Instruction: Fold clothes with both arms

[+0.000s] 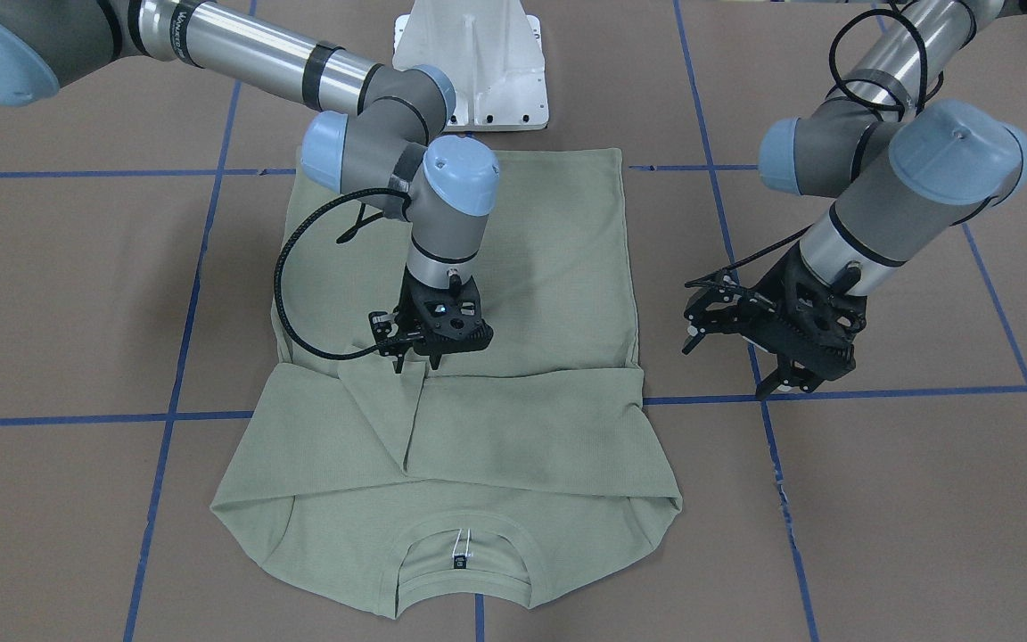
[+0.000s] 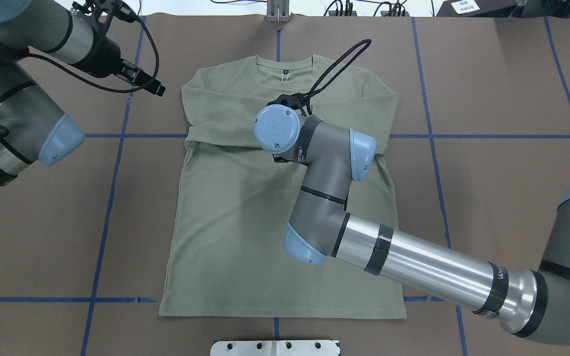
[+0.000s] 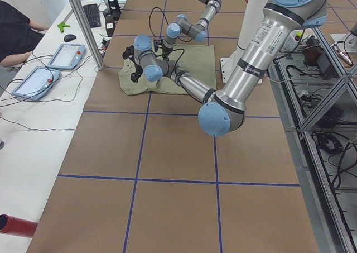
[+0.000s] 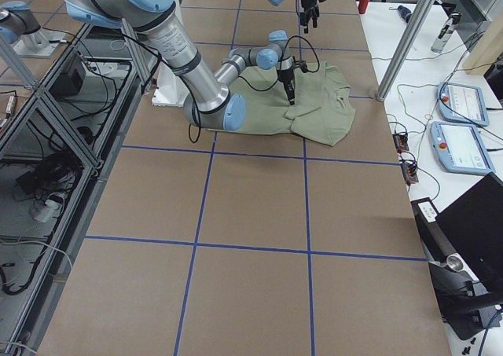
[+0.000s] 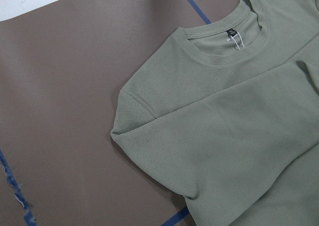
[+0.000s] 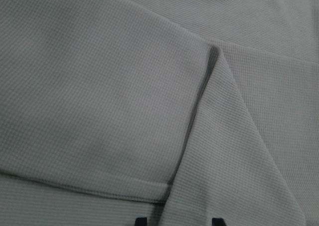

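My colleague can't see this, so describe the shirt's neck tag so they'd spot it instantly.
On the brown table with blue tape lines lies one sage-green shirt. At its end farthest from the robot's base is the round ribbed collar; just inside sits the neck tag, the only small dark mark on the plain green cloth.

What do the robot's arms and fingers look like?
The right arm and left arm match. Both are shiny silver tubes joined by grey elbows with round light-blue caps. Black bands ring the tubes, and small dark lettering runs along the silver. Black cables loop near each wrist. The right gripper and left gripper are black, with two thin fingers each.
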Robot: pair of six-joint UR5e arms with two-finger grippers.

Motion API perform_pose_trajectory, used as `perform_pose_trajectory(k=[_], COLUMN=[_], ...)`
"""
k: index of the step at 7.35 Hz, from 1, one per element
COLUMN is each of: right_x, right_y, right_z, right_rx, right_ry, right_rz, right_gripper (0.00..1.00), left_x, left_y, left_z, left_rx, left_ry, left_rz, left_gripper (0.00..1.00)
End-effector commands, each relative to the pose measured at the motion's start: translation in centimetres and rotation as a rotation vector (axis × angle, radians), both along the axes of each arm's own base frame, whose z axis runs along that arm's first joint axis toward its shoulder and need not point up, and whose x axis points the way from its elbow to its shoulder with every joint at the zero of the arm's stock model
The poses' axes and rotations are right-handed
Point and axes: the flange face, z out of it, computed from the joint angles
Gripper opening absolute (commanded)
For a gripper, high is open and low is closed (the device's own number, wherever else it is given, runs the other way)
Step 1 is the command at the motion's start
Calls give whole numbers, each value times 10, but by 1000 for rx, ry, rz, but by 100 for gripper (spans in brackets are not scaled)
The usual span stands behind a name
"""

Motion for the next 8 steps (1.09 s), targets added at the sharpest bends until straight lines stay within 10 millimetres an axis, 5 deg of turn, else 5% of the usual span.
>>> perform_pose_trajectory(k=[1, 2, 5, 6, 8], right_x=[-1, 0, 4, 22, 78], right_y=[0, -1, -6, -22, -58], right_z=[1, -1, -12, -17, 6], right_rx=[-3, -1, 18, 19, 30], right_ry=[0, -4, -57, -63, -38], right_rz=[4, 6, 25, 42, 47], right_gripper=[31, 0, 0, 0, 0], left_x=[0, 0, -1, -1, -1], left_y=[0, 0, 1, 1, 3], left_z=[0, 0, 1, 1, -2], left_rx=[0, 2, 1, 1, 1], left_ry=[0, 0, -1, 0, 5], left_rz=[0, -1, -1, -2, -3], left_gripper=[100, 100, 100, 100, 100])
